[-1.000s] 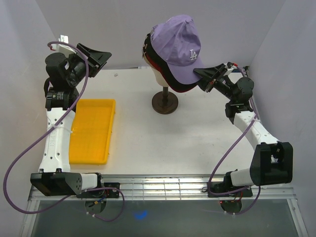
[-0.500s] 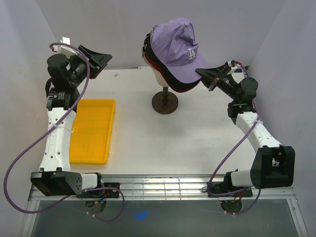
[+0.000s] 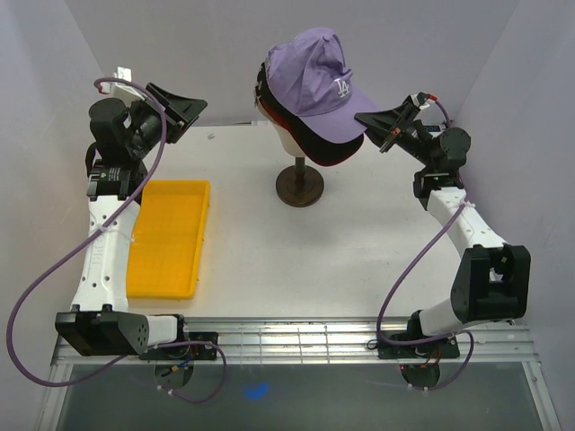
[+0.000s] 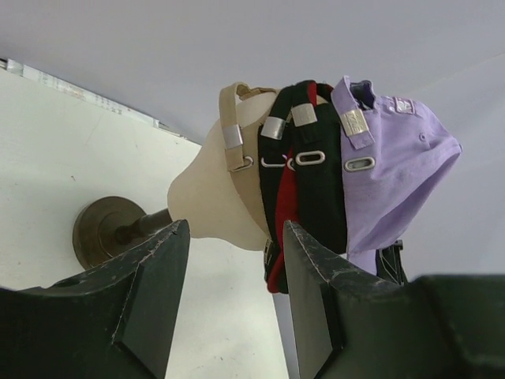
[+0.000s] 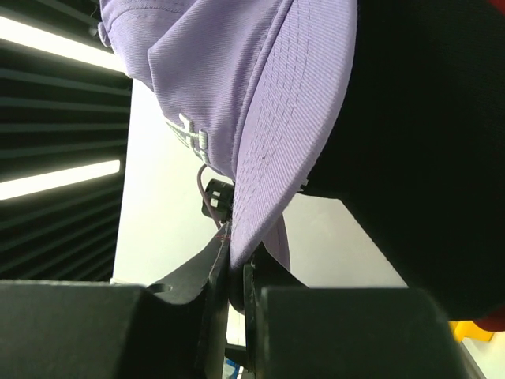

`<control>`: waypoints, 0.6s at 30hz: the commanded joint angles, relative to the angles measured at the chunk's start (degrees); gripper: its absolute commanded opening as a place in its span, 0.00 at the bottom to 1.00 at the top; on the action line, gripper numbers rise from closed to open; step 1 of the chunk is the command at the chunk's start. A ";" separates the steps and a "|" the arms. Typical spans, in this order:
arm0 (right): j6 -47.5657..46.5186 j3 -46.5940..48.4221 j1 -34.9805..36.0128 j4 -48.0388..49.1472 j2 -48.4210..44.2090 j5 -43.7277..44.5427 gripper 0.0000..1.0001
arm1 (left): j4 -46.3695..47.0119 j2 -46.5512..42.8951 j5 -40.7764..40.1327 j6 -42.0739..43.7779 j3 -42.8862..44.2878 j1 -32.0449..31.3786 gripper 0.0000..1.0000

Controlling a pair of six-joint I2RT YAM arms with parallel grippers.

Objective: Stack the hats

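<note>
the hats sit stacked on the cream mannequin head (image 3: 290, 136), which stands on a dark round stand (image 3: 300, 187) at the back middle of the white table (image 3: 296, 260). the lavender cap (image 3: 314, 76) is outermost, on top, its brim slanting down toward the right. the right gripper (image 3: 364, 119) is clamped on the edge of that brim: in the right wrist view its fingers (image 5: 197, 276) pinch the purple fabric with no gap between them. the outer black cap (image 5: 426, 158) lies just under the brim. in the left wrist view the back straps line up side by side: tan cap (image 4: 233, 130), inner black cap (image 4: 272, 162), red cap (image 4: 284, 237), outer black cap, then lavender. the left gripper (image 3: 193, 106) hovers raised at the left rear, well apart from the head. its fingers (image 4: 150, 292) are spread with nothing between them. a yellow tray (image 3: 166, 238) lies flat on the table's left side.
</note>
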 commanded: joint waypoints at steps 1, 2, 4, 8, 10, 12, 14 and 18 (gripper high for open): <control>1.55 3.37 0.28 5.15 0.54 -3.08 0.08 | 1.98 -0.39 0.89 0.38 0.05 -1.72 0.61; 1.54 3.11 0.28 5.14 0.45 -3.09 0.08 | 2.24 0.39 0.98 0.37 0.40 -1.90 0.61; 1.11 2.85 0.28 4.79 0.63 -4.14 0.08 | 2.42 1.71 1.50 0.81 2.77 -2.33 0.61; 2.24 2.76 0.28 6.98 2.56 -7.21 0.08 | 3.03 6.37 3.00 2.30 8.83 -3.39 0.61; 2.60 2.41 -0.15 7.34 2.91 -8.44 0.08 | 3.99 9.53 3.09 2.83 12.33 -3.48 0.65; 2.60 2.32 -0.77 7.34 3.09 -9.06 0.08 | 4.96 12.94 4.05 3.19 14.98 -3.57 0.68; 2.68 3.46 -0.77 7.34 4.14 -9.94 0.08 | 5.23 15.42 4.05 4.67 19.55 -3.74 0.73; 1.29 5.82 -0.86 5.42 5.29 -11.61 0.08 | 6.99 21.13 4.66 8.10 26.84 -4.01 0.81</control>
